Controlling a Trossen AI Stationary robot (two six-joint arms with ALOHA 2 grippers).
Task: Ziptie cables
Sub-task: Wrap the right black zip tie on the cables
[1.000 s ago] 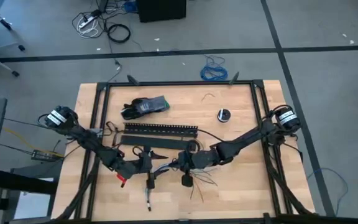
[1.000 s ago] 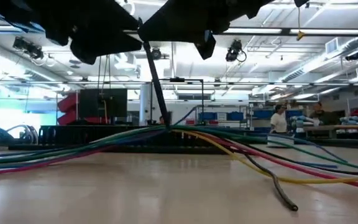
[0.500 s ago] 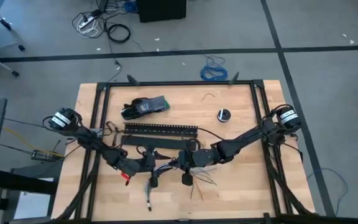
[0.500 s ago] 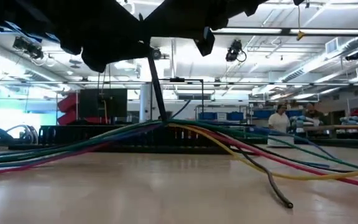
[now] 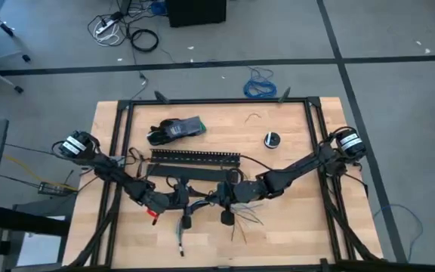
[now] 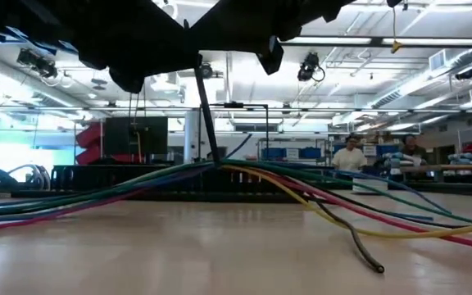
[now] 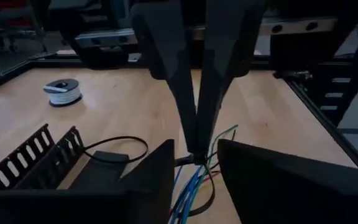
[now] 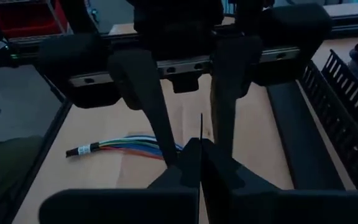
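The cables [image 6: 97, 195], a bundle of coloured wires, rise to a peak at mid-table [image 5: 205, 202]. Both ends trail on the wood, one with splayed ends [image 5: 244, 219]. A thin black ziptie [image 6: 206, 115] slants up from that peak. My right gripper [image 8: 201, 152] is shut on the ziptie. My left gripper [image 7: 196, 165] is open and faces the right one, with a finger on either side of its fingertips and the wires [image 7: 191, 183] beneath. My right gripper pinches the ziptie between its two fingertips, coming slantwise from the table's right. A short length of the strip [image 8: 202, 127] sticks out past the tips. The strip's lower end meets the bundle's raised middle [image 6: 216, 164]. The cable ends lie slack on the table.
A black slotted channel [image 5: 195, 157] lies just beyond the grippers. Farther back are a black and green tool [image 5: 176, 130], a small spool [image 5: 271, 140] and a curled wire scrap [image 5: 255, 115]. Black frame rails [image 5: 123, 151] run along the table's sides.
My left gripper has moved toward the table's right, closing in on my right gripper. The cables' trailing ends on the right have slid slightly along the table.
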